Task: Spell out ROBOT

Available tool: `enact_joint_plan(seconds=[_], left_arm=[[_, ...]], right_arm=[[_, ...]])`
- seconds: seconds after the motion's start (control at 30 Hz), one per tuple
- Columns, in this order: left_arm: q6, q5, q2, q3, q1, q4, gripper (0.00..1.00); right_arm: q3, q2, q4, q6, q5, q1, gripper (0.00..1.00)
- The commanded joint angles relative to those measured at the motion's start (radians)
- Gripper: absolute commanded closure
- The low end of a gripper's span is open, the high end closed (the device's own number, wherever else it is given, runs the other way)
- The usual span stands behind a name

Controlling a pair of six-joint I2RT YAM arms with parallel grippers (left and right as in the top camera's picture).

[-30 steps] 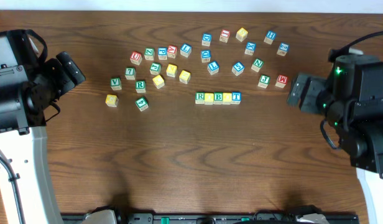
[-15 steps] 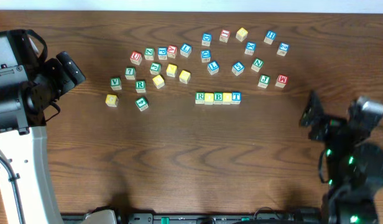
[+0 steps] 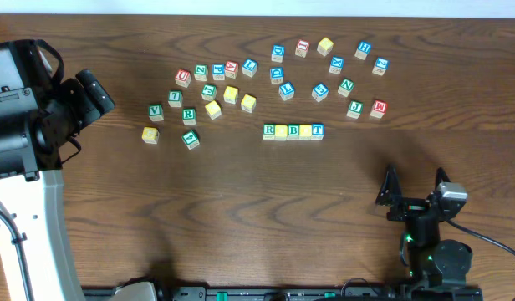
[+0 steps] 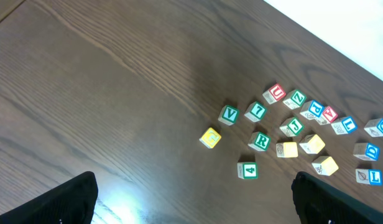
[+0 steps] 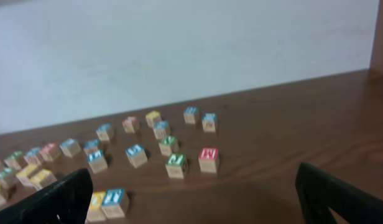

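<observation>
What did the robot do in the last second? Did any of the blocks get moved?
The right gripper pulled back from beside the blocks on the right toward the near edge of the table and folded down low. It is open and carries nothing. The left gripper did not move. The row of blocks in the middle and the scattered blocks lie as before.
</observation>
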Motion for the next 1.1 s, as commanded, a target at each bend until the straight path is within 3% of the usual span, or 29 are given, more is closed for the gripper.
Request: enact_joint_plan(seconds=[0.0,1.07], left_arm=[[-0.01,-0.006,0.005,0.014,0.004,-0.003,0.02],[-0.01,-0.006,0.005,0.014,0.004,-0.003,0.01]], right_arm=[[-0.045,-0.016,0.008,-0.014,-0.017,-0.008,0.01],[-0.069,-0.014,0.006,-0.014,-0.023,-0.008,0.01]])
